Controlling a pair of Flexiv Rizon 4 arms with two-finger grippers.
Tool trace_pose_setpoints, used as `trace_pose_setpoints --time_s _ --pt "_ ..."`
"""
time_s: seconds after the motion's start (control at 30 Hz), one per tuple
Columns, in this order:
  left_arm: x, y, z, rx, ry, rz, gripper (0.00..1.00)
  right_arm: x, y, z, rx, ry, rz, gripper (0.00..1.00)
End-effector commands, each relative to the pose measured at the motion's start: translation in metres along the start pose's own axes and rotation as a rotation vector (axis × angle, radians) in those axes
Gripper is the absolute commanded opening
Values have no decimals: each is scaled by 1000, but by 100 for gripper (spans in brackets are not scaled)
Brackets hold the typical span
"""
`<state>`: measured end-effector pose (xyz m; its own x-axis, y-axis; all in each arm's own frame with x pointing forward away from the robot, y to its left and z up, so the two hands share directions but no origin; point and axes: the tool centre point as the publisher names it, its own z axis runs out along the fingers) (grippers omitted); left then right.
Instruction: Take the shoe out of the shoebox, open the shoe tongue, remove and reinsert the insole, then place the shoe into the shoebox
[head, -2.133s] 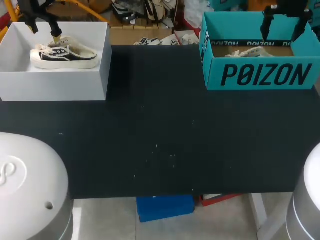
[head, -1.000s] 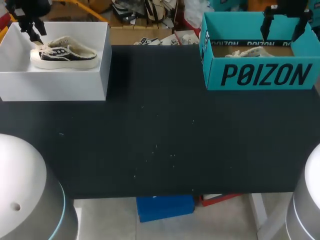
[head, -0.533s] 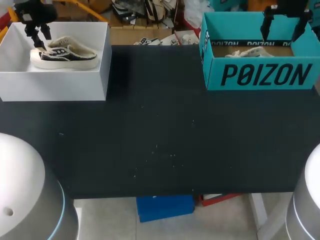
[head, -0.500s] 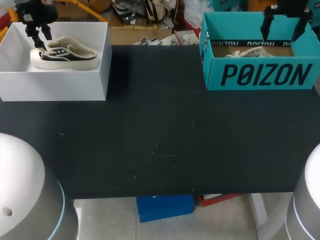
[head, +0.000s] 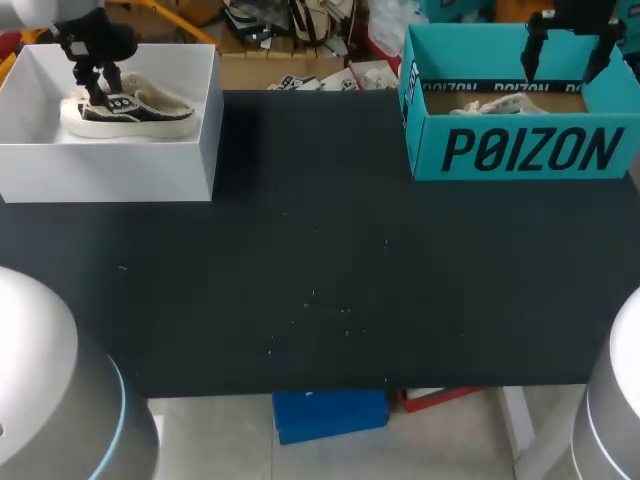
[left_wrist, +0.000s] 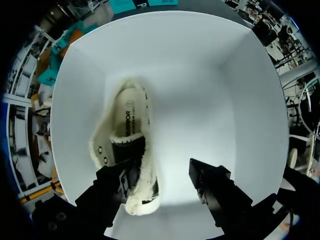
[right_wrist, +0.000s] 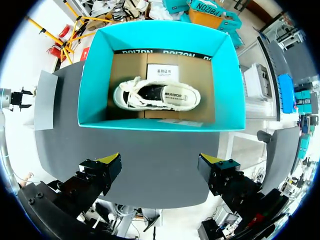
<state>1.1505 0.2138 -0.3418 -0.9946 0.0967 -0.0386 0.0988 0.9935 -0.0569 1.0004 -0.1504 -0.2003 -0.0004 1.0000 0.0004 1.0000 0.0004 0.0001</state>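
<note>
Inside the white box (head: 110, 170): shoe (head: 128, 105), upright on its sole, left gripper (left_wrist: 162, 175) over its laced part, jaws apart. Probably light, fleecy rim soft, sole stiffer; best pinched across the side wall. Right gripper (right_wrist: 160, 165) spread wide above the teal box (right_wrist: 155, 125).

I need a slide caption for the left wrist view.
Open left pincer hovers over the shoe inside the white box.

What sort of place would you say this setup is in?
Probably a robotics lab bench for shoe-handling trials: a black table carries a white shoebox holding a sneaker and a teal shoebox holding a second sneaker, with the left gripper and right gripper over them.
</note>
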Motion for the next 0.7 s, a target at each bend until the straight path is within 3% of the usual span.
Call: trace_pose_setpoints --time_s 0.03,0.43,0.7 --pt "-5 -4 14 -9 6 -2 62 0 0 0 0 0 0 100" --pt "-10 -3 49 -23 10 -56 55 0 0 0 0 0 0 100" --pt "-16 -6 57 -29 4 -76 46 0 0 0 0 0 0 100"
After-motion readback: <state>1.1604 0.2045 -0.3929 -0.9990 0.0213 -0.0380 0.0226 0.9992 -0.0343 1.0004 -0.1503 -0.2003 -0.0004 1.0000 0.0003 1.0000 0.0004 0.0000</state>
